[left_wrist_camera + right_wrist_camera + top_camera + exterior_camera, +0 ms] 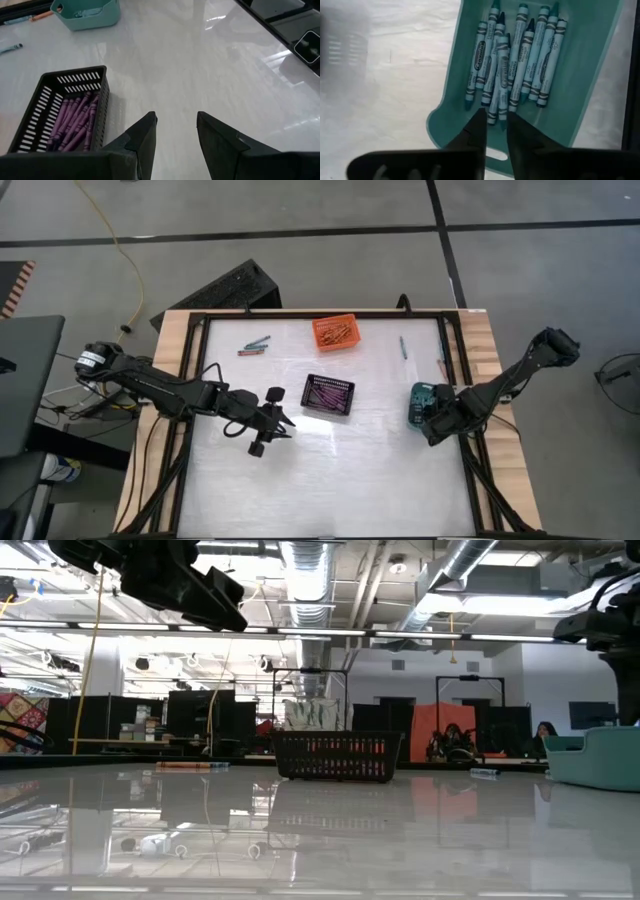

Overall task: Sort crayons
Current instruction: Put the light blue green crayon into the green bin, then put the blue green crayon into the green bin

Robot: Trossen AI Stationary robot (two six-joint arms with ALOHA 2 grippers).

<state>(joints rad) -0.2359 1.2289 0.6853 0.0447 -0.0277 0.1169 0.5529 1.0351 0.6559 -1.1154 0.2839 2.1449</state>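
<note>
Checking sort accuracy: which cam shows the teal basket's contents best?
Right wrist view: teal crayons lie clearly inside the teal basket. High view shows the basket mostly hidden under the right arm; low view only its side; left wrist view its near side and a few crayons.

Left pincer (175,131) open, hovering well above the table; right pincer (495,125) slightly parted, pointing down.

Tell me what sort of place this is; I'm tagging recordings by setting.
Likely a robotics lab in an open industrial workspace: exposed ceiling ducts, a bare concrete floor with a loose yellow cable, and a framed work table.
</note>
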